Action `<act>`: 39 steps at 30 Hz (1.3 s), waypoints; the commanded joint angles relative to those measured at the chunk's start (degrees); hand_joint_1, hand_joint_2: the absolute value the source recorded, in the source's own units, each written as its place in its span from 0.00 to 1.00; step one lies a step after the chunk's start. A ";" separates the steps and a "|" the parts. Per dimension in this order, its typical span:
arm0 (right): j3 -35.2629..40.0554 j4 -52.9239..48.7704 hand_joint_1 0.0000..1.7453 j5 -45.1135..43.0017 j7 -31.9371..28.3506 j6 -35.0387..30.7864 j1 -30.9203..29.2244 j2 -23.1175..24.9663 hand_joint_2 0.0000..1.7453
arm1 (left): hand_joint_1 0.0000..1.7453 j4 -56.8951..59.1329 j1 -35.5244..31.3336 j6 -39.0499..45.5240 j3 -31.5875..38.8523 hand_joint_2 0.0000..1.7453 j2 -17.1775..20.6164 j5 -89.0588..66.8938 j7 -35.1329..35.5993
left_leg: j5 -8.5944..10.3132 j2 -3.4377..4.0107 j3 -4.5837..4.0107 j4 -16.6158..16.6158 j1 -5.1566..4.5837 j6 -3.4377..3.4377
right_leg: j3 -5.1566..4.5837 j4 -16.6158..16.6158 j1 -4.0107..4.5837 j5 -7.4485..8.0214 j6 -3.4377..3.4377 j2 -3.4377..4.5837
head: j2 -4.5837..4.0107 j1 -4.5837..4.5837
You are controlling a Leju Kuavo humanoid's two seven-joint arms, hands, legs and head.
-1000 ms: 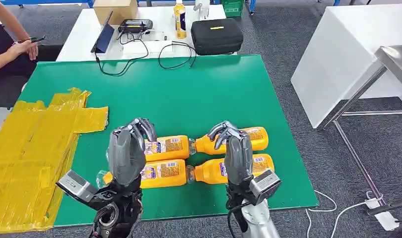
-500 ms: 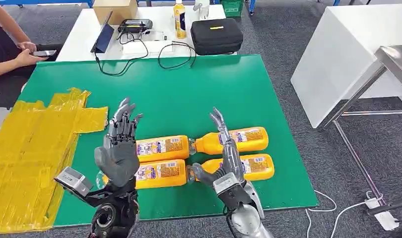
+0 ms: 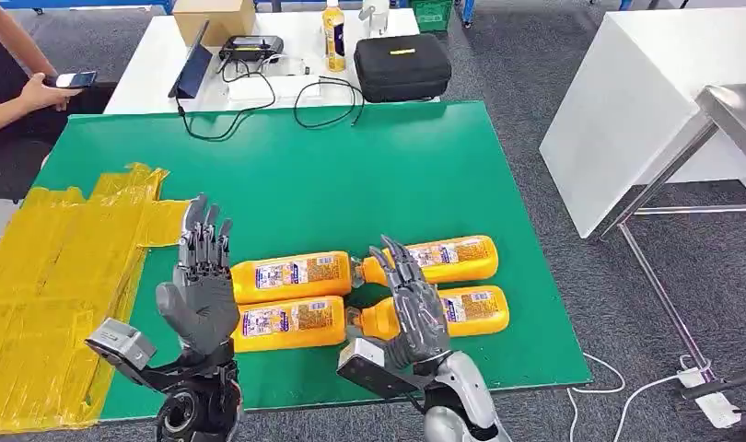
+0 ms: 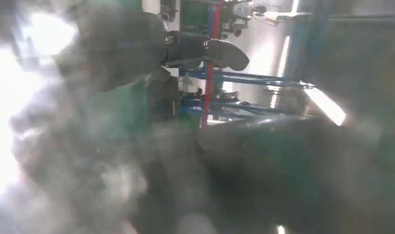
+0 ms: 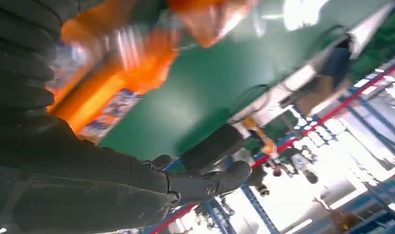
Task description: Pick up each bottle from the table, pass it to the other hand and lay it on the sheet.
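Bottles are the whole business of the head view: four orange ones lie on their sides on the green table point(image 3: 369, 166), in two rows of two with necks toward the left — the far left bottle point(image 3: 291, 273), the far right bottle point(image 3: 438, 257), the near left bottle point(image 3: 282, 322) and the near right bottle point(image 3: 461, 310). None is on the yellow sheet point(image 3: 56, 285), which lies well apart at the table's left side, so the task reads as at its very start, the first pick-up not yet made. The left hand point(image 3: 202, 295) is raised by the left end of the left pair with its fingers straight and spread, holding nothing; the right hand point(image 3: 413, 308) is likewise raised and empty, fingers apart, in front of the right pair and hiding part of the near right bottle's neck. My judgement is that the next move calls for one hand to turn palm down, settle over a bottle's body and close round it. In the left wrist view nearly everything is smeared by blur; a dark fingertip point(image 4: 225, 52) shows against blue racking, and little else can be made out. In the right wrist view, the ribbed cover and thumb point(image 5: 205, 183) are sharp, while an orange bottle beyond them is blurred — which bottle it is I cannot tell.
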 commanded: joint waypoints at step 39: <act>-8.97 1.52 0.00 1.63 3.96 12.15 1.65 -15.60 1.00 | 0.00 -5.12 3.25 -4.26 7.33 0.00 -1.62 3.68 0.13 | -0.04 0.18 0.18 -0.14 0.02 -0.13 | 0.19 -0.17 0.03 0.03 -0.09 0.08 | 0.00 0.02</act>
